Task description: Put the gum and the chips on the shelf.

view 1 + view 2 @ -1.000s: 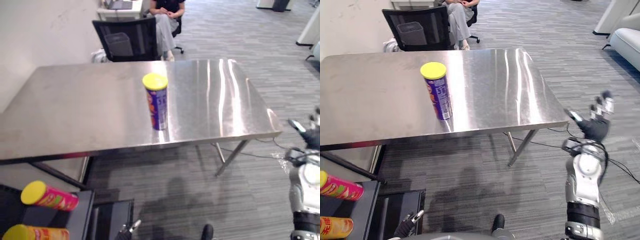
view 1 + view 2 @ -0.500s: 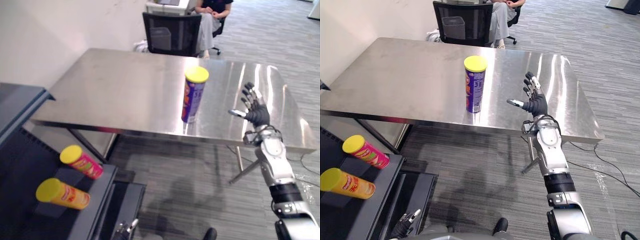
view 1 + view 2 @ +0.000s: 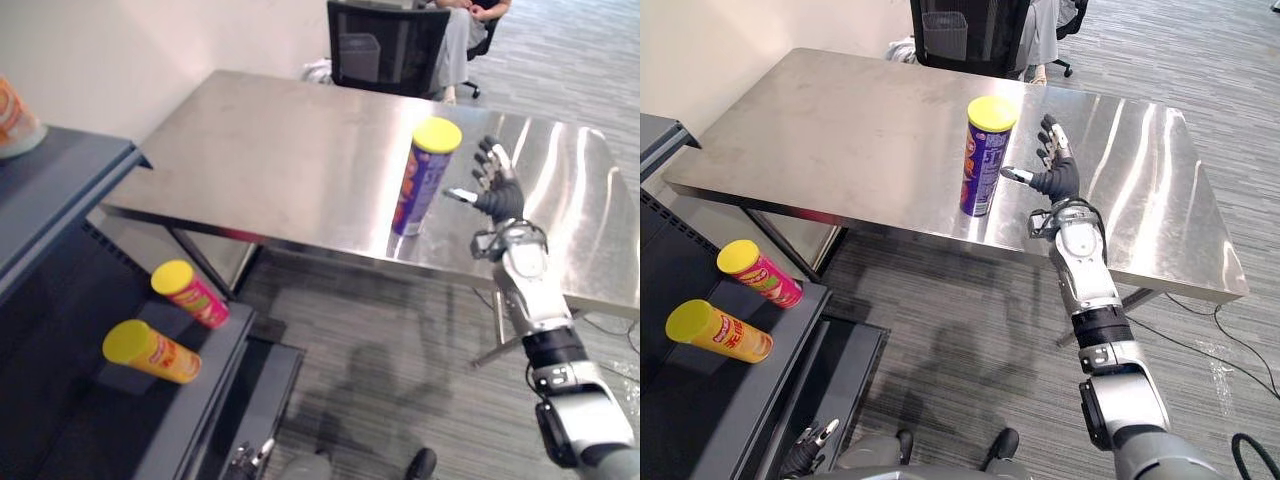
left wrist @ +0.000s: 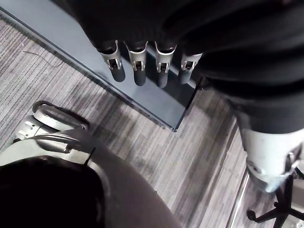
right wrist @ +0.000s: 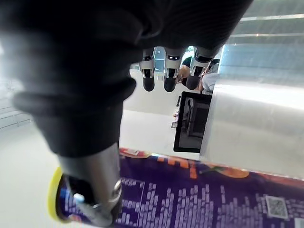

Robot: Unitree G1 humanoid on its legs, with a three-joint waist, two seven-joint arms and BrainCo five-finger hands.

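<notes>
A purple chips can [image 3: 424, 177] with a yellow lid stands upright near the front edge of the steel table [image 3: 270, 150]. My right hand [image 3: 497, 200] is open just to the right of the can at lid height, its thumb stretched toward the can without gripping it. In the right wrist view the can [image 5: 199, 199] lies close under the thumb, with the straight fingers [image 5: 167, 80] past it. My left hand [image 3: 812, 443] hangs low by the shelf's foot, its fingers [image 4: 137, 66] relaxed and holding nothing.
A dark shelf unit [image 3: 60, 180] stands at the left. A pink can [image 3: 190, 294] and an orange can [image 3: 150, 352] stand on its lower board. An orange and white container [image 3: 12, 112] sits on top. A black chair [image 3: 385, 45] and a seated person [image 3: 465, 25] are behind the table.
The camera has swung left, bringing the shelf into view. My right hand moved in from the right and now is beside the purple can.
</notes>
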